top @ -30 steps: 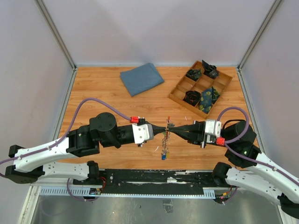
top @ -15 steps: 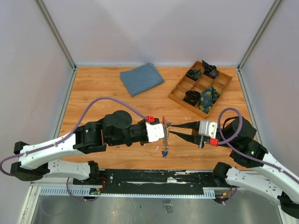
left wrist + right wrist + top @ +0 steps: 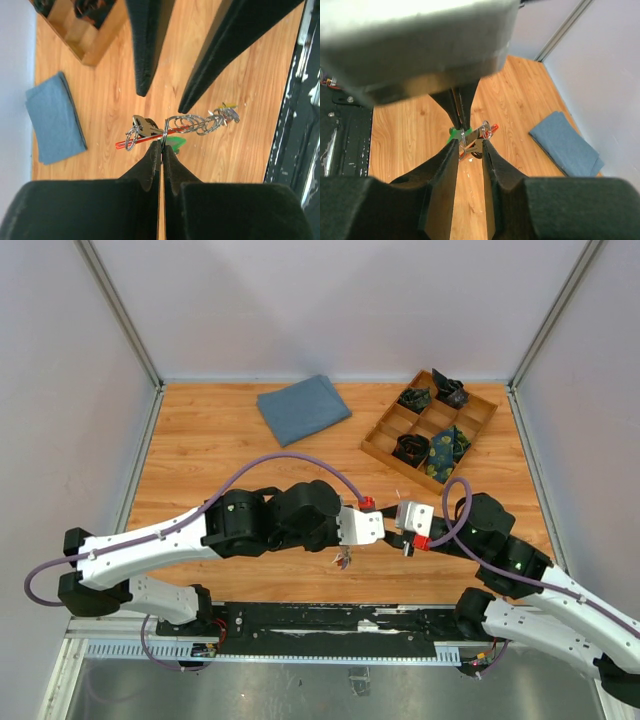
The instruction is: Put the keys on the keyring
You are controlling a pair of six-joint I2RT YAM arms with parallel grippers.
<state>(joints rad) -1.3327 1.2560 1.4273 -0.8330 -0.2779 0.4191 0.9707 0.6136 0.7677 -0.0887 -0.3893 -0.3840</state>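
A straight red piece hangs among linked silver rings and keys, held up above the table. The left gripper is pinched tight on a silver ring; the right gripper is slightly open, close to the rings and keys. The wooden tray holds dark bundles in several compartments.

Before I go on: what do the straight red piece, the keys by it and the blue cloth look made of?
Thin, straight red piece: smooth, evenly coloured, likely plastic or coated wire; unclear which. Small silver-grey keys and rings: metal, bright glints. Folded blue cloth: soft matte fabric, layered folded edges.
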